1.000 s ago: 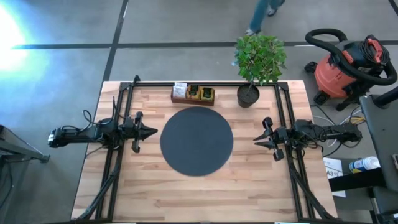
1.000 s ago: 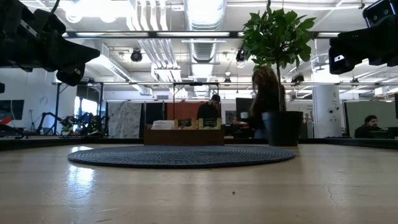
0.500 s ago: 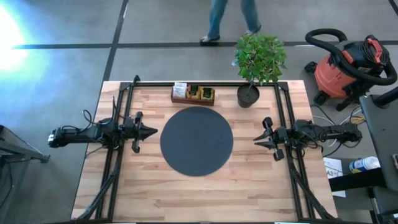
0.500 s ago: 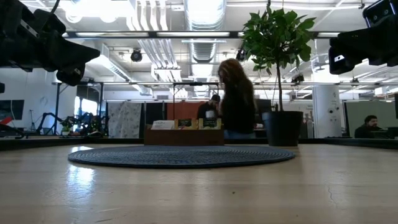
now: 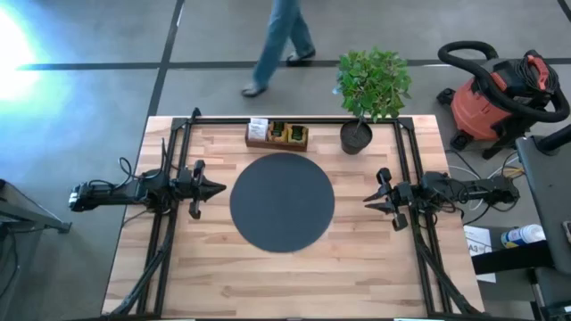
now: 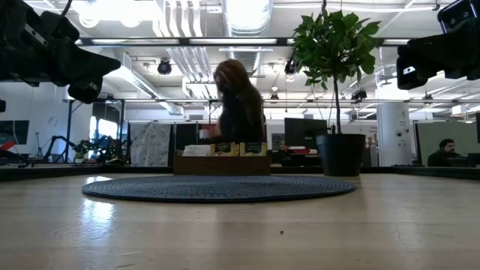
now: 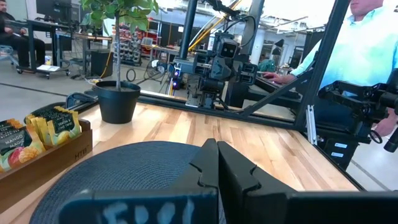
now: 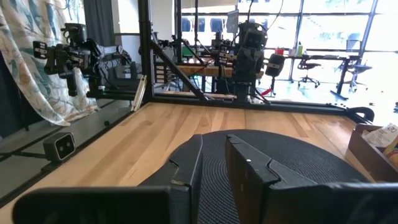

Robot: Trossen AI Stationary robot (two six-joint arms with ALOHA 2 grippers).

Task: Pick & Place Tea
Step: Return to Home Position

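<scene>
Both arms parked at counter sides, clear of large round black mat (image 5: 282,201). Left pincer (image 5: 217,188) closed, empty; right pincer (image 5: 369,198) narrow gap, empty. Coloured paper tea sachets (image 5: 287,133) sit in small brown wooden compartment box (image 5: 277,144). Judged: homing step, essentially complete; no sachets visible outside box.

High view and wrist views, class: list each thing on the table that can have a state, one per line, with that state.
Left claw: shut, empty, left of the mat.
Right claw: slightly open, empty, right of the mat.
Black mat: flat, bare.
Wooden box: upright at the far edge, holding tea sachets.
Potted plant: upright, right of the box.
</scene>
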